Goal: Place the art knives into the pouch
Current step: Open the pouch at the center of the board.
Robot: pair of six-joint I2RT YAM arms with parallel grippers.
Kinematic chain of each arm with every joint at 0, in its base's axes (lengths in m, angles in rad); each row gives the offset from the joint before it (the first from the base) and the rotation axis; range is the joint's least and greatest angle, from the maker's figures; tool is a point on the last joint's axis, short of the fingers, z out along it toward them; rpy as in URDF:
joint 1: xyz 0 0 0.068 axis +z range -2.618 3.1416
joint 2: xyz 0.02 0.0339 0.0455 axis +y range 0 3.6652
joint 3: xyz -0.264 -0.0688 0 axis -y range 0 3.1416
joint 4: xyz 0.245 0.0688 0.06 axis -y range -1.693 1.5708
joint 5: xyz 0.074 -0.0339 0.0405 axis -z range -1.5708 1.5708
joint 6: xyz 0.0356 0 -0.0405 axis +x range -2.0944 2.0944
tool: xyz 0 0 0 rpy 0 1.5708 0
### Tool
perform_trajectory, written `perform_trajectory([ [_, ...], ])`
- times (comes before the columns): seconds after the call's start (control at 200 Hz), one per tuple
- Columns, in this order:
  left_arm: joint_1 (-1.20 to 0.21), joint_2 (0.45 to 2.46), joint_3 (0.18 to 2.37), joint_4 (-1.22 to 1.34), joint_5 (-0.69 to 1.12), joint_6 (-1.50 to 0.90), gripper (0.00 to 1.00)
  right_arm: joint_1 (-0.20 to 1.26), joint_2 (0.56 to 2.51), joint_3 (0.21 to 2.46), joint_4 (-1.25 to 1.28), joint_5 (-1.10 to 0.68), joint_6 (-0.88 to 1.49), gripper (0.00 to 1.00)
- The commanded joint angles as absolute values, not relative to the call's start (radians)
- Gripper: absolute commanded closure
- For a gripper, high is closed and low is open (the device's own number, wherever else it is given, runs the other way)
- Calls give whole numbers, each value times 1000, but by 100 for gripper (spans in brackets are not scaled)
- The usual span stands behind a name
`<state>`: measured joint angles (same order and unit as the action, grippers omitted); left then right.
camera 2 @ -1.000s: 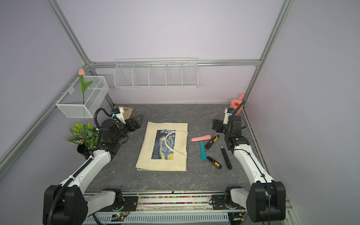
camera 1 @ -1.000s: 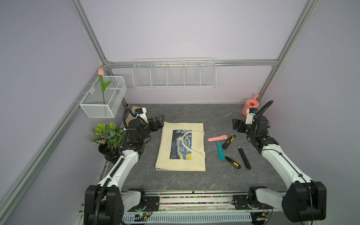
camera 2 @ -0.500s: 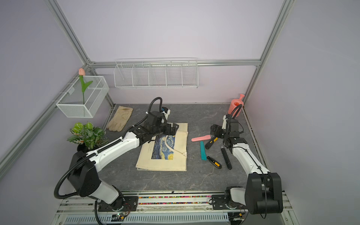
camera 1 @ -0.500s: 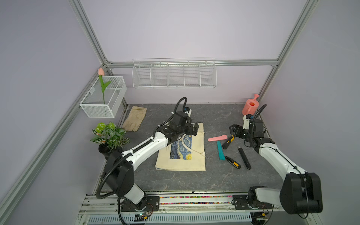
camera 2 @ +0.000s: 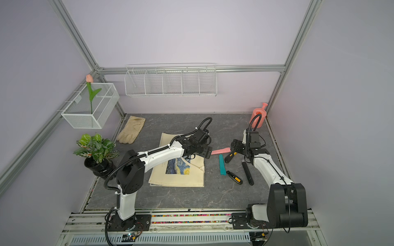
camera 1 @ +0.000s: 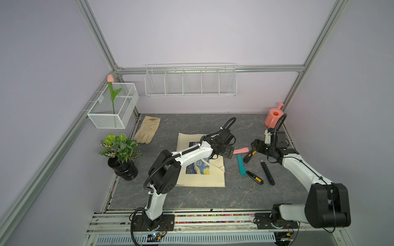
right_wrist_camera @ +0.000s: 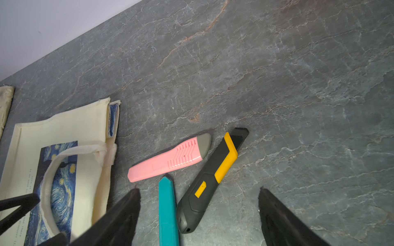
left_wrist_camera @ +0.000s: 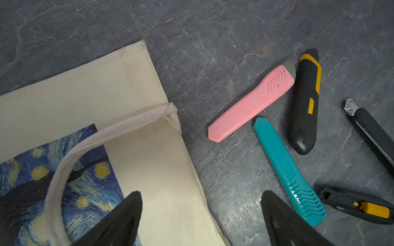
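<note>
The pouch (camera 1: 200,176), a cream tote with a starry-night print, lies flat mid-table, its handle on top (left_wrist_camera: 85,95). Right of it lie several art knives: pink (camera 1: 241,150), teal (camera 1: 241,164), large black-and-yellow (camera 1: 249,156), small black-and-yellow (camera 1: 254,176) and slim black (camera 1: 267,172). Which one the task means I cannot tell. My left gripper (camera 1: 227,152) hangs open over the pouch's right edge (left_wrist_camera: 201,193), empty, near the pink knife (left_wrist_camera: 251,102). My right gripper (camera 1: 254,146) is open and empty above the large black-and-yellow knife (right_wrist_camera: 211,179) and the teal knife (right_wrist_camera: 167,208).
Beige gloves (camera 1: 148,132) lie at the back left, beside a potted plant (camera 1: 120,149). A pink watering can (camera 1: 274,116) stands in the back right corner. A wire rack (camera 1: 190,82) hangs on the back wall, and a mesh basket with a tulip (camera 1: 113,106) on the left wall.
My left arm has swung from beside the gloves across the pouch to its right edge. My right gripper has dropped slightly toward the knives. Nothing has been picked up.
</note>
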<state>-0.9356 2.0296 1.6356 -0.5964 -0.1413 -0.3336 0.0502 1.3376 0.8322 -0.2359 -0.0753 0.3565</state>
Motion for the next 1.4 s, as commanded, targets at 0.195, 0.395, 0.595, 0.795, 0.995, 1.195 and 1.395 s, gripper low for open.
perform_trajectory([
  [0.195,-946,2098,1705,-792,-265,-420,27,45,1344,826,-230,-79,352,11],
  [0.395,-963,2150,1742,-816,-284,-437,27,45,1339,819,-218,-95,354,11],
  [0.595,-966,2186,1770,-828,-289,-447,34,45,1338,815,-224,-89,343,11],
  [0.795,-965,2205,1789,-862,-313,-464,58,45,1338,818,-219,-98,345,11],
  [0.995,-966,2212,1785,-857,-311,-463,63,45,1342,807,-207,-116,351,11],
  [1.195,-967,2238,1800,-861,-301,-463,88,45,1338,804,-209,-112,352,11],
  [1.395,-966,2253,1815,-866,-301,-460,100,45,1336,802,-209,-113,351,11],
])
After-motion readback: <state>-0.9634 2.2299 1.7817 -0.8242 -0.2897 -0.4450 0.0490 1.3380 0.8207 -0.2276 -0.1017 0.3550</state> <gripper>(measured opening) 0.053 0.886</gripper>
